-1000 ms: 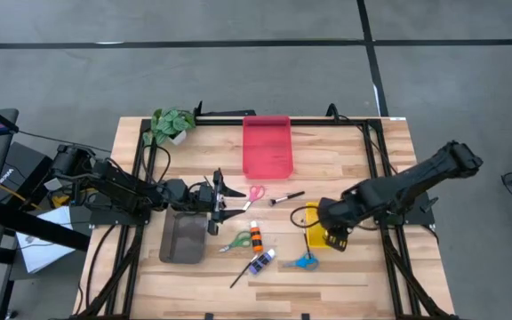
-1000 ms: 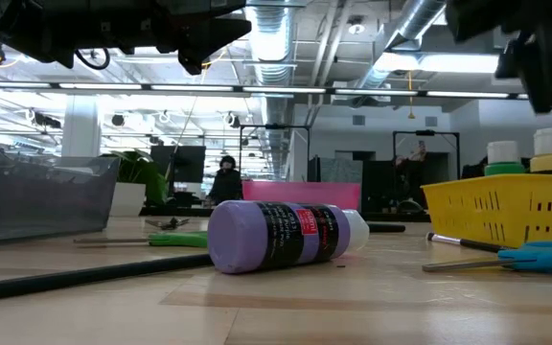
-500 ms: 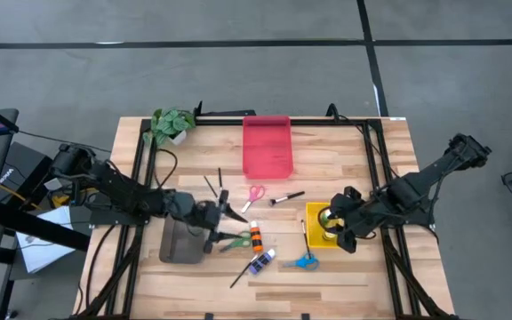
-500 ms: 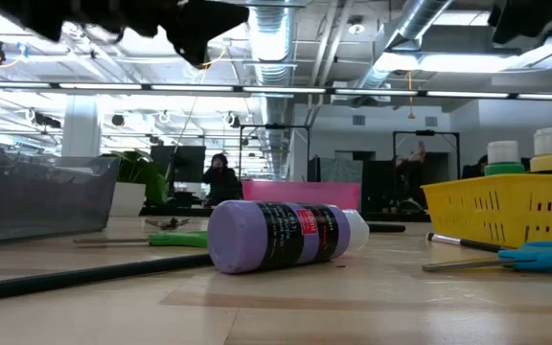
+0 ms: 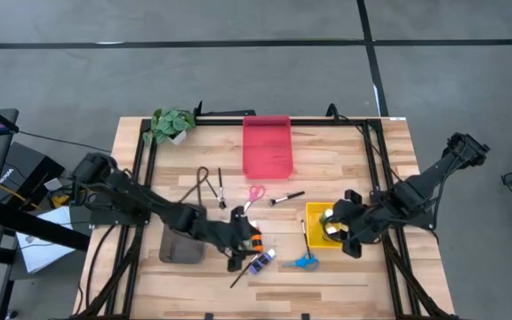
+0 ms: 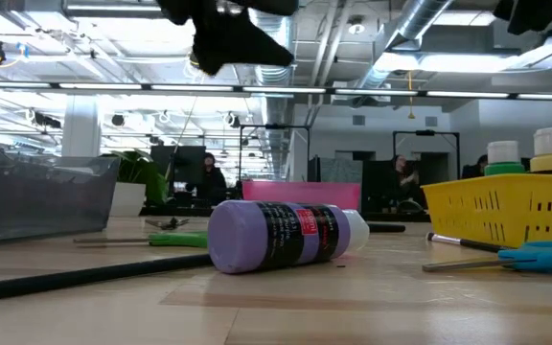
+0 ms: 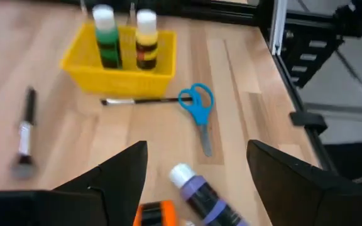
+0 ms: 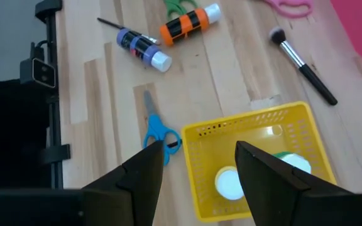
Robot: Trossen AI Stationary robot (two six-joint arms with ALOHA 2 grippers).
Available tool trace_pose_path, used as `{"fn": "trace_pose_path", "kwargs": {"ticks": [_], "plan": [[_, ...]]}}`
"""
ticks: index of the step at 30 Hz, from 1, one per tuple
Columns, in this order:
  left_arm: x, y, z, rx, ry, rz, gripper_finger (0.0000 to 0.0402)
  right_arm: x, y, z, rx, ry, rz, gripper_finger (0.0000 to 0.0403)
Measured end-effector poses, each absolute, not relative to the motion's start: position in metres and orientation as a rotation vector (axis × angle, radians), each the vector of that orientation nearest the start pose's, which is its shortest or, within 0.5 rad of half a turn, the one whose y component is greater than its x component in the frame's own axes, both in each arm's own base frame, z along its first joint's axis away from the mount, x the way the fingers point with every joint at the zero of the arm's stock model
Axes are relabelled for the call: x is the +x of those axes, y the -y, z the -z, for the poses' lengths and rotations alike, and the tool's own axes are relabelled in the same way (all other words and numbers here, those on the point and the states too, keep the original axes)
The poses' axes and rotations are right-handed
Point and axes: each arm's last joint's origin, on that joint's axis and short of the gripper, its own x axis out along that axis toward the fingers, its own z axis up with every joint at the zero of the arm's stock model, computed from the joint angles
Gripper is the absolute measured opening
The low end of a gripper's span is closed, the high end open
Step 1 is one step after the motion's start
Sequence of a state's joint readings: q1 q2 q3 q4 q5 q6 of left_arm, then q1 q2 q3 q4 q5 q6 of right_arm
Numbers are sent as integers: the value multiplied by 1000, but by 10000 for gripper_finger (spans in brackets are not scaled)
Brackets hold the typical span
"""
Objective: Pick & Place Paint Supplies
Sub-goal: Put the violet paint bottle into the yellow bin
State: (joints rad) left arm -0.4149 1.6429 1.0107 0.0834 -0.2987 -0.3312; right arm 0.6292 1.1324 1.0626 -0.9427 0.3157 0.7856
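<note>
Pale wood-plank table (image 5: 345, 156), black rail frame at its edges; bare planks along the far right side and near the front edge.

Left to right, high view: grey tray (image 5: 179, 246), dull and rectangular, mostly under the left arm. Thin dark brushes (image 5: 221, 188) lie loose beyond it. Left gripper (image 5: 241, 240) hangs over the orange paint bottle (image 5: 256, 240); its wrist view shows both dark fingers spread wide, nothing between them, with the orange bottle just below them. Green-handled scissors (image 6: 166, 240) show beside it in the low and right wrist views, hidden under the arm from above. Purple-labelled bottle (image 5: 261, 262) lies on its side, white cap, touching a long dark brush (image 5: 241, 276). Pink scissors (image 5: 253, 195) sit just in front of the glossy red tray (image 5: 267, 147); a soft-headed brush (image 5: 286, 197) lies to their right. Blue scissors (image 5: 304, 261) lie just beside the yellow mesh basket (image 5: 313, 234).

Right gripper (image 5: 352, 233) hovers over the basket, fingers parted and empty. Its wrist view looks down on two white caps; the left wrist view shows them as a green bottle (image 7: 106, 43) and a yellow bottle (image 7: 146, 40), upright, side by side.
</note>
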Motion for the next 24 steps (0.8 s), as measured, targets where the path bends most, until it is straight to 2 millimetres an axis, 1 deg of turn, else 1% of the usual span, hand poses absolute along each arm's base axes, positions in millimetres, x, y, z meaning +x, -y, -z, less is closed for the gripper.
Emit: {"fn": "trace_pose_path", "kwargs": {"ticks": [3, 6, 11, 17, 24], "plan": [[340, 140, -207, -202, -572, 14, 264, 171, -117, -305, 258, -940, 70, 192], [351, 145, -194, -232, -614, 8, 261, 170, -118, -305, 255, -940, 61, 191], [362, 150, -165, -237, -754, -47, 257, 169, -121, -305, 252, -937, 47, 191], [377, 157, -151, -216, -782, -57, 257, 170, -122, -305, 255, -927, 43, 191], [393, 158, -139, -195, -814, -76, 257, 171, -123, -307, 270, -905, 33, 191]]}}
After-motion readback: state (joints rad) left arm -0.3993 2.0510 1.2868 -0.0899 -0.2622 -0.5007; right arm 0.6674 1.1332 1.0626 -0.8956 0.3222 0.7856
